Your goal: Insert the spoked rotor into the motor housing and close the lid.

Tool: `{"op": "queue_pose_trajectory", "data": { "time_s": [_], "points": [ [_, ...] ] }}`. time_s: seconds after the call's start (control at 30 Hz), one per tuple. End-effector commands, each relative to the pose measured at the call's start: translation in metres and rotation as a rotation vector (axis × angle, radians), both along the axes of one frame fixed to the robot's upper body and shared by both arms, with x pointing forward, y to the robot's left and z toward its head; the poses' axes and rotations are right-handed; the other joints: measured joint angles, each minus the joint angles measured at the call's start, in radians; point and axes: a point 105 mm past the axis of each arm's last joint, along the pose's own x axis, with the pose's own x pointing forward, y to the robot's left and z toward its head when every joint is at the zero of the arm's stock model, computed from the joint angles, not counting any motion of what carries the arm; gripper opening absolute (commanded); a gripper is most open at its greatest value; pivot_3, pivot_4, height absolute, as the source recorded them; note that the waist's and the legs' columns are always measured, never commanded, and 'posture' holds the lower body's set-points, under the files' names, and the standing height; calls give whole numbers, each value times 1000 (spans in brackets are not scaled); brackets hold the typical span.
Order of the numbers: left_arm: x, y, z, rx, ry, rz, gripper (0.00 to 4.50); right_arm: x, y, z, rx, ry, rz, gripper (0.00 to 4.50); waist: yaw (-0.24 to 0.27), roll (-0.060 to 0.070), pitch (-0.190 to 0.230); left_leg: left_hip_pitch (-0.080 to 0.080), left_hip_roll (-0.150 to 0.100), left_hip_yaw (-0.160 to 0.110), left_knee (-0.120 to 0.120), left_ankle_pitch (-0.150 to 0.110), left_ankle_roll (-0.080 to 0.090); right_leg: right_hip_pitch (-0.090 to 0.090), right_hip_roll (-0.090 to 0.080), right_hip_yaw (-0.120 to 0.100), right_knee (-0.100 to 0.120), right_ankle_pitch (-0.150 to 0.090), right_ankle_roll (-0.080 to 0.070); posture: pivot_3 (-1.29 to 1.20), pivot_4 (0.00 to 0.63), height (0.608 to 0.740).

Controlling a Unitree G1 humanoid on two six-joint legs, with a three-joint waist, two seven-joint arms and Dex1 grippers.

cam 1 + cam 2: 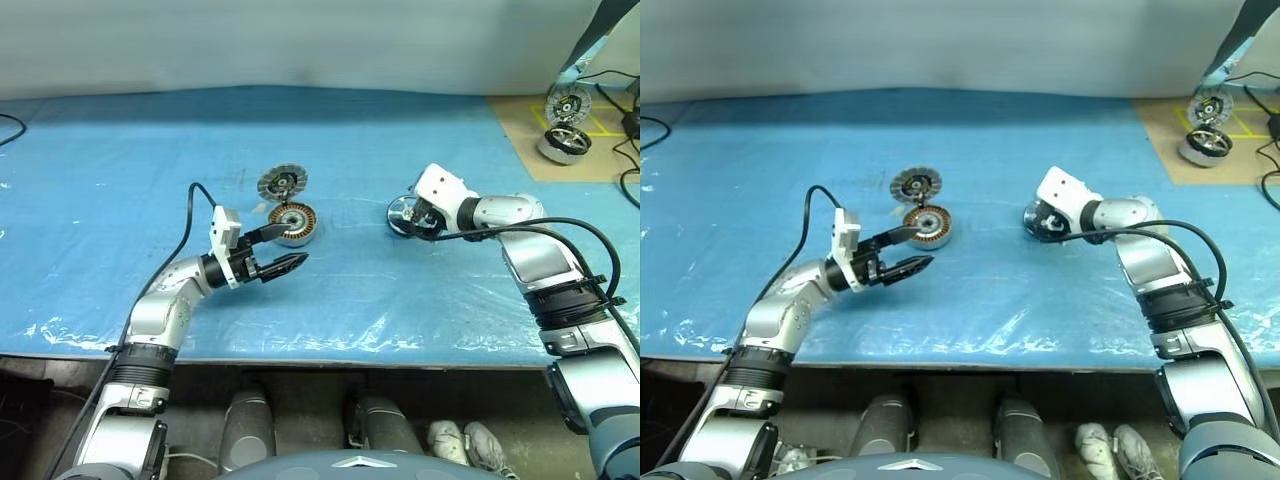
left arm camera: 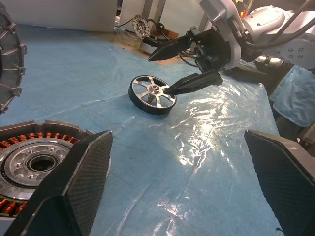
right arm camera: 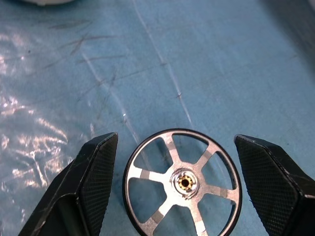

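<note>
I keep the right jaws [image 3: 174,184] wide around the shiny silver spoked rotor [image 3: 183,183] lying flat on the blue counter [image 1: 120,200] to grasp its rim, while the left jaws [image 1: 280,250] wait wide beside the copper-wound grey motor housing [image 1: 294,223], its ribbed round lid [image 1: 282,183] raised.

light: bright, even | glare: white patches on plastic sheet [image 2: 206,128] near right hand [image 2: 174,66] | blur: none
</note>
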Motion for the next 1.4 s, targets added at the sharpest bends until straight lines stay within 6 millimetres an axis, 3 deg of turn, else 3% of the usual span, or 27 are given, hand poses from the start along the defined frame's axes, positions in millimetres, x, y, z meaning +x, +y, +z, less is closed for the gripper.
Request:
{"op": "queue_pose_trajectory", "data": {
  "time_s": [0.03,0.27,0.67,1.4],
  "points": [
    [1,0,6,4,-48,0,4500,6,-10,15,-87,-50,19,3979,0,0,0,0,0,0,1,0,0,0,0,0,0,0,0,0,150,740],
    [0,1,2,11,-50,14,4500,23,-22,16,-195,-36,1,3979,-1,0,0,0,1,0,5,0,0,0,0,0,3,0,-1,0,150,740],
    [-3,-1,-2,5,-41,30,4500,22,-20,9,-255,10,73,3979,0,0,0,-2,1,0,6,2,4,-1,0,0,4,0,-1,0,150,740],
    [-1,1,-3,25,-44,33,4500,26,-21,-31,-246,135,5,3979,0,0,0,1,2,0,10,1,3,3,0,0,5,-2,-6,0,150,740]
  ]
}}
